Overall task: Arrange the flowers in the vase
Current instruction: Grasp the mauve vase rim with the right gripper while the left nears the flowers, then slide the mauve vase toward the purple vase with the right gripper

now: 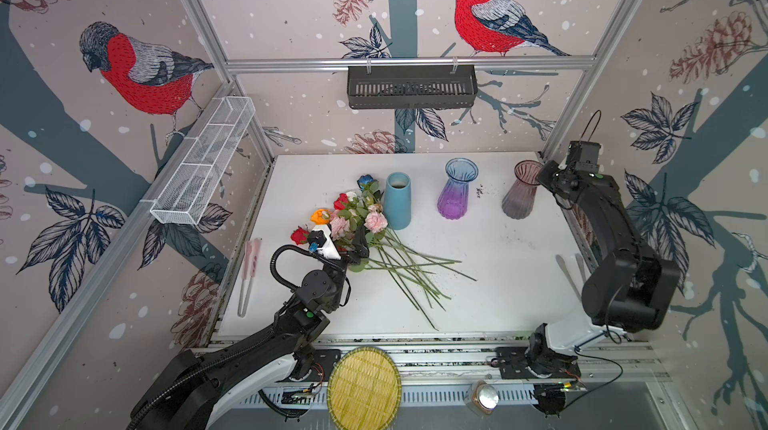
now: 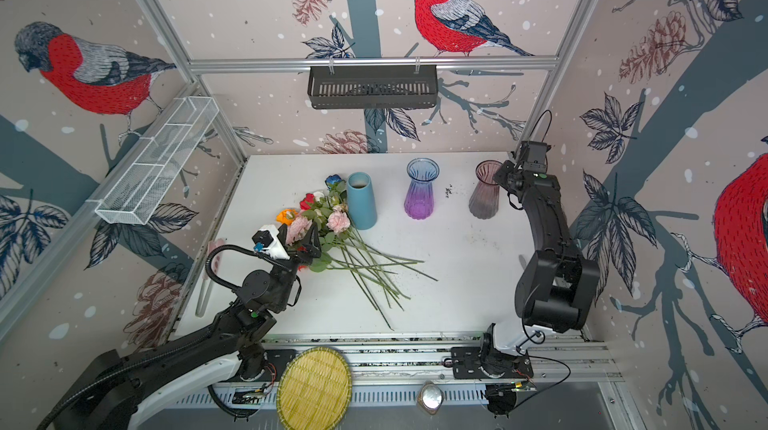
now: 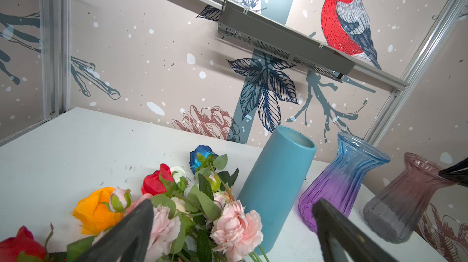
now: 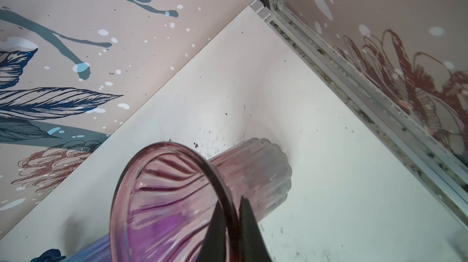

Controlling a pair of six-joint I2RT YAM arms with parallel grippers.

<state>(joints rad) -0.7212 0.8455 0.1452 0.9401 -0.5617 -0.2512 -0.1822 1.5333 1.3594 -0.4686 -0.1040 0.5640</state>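
We list flowers (image 1: 357,215) red, orange, pink, white, blue, green-leaved. Vases: matte teal (image 1: 397,200); blue-to-purple ribbed (image 1: 456,188); pink-to-grey ribbed (image 1: 521,191). Table (image 1: 498,274) white.

A matt blue vase (image 1: 397,200) stood beside two ribbed, glossy glass vases, one purple (image 1: 456,189), one smoky pink (image 4: 182,202), on a scuffed white matt table (image 1: 498,249); fabric-like flowers (image 3: 192,205) lay near a woven straw tray (image 1: 364,388).

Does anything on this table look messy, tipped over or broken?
Nothing is broken or tipped. The flowers lie in a loose heap on the table, stems crossing, beside the upright blue vase. Dark specks dot the tabletop near the purple vase.
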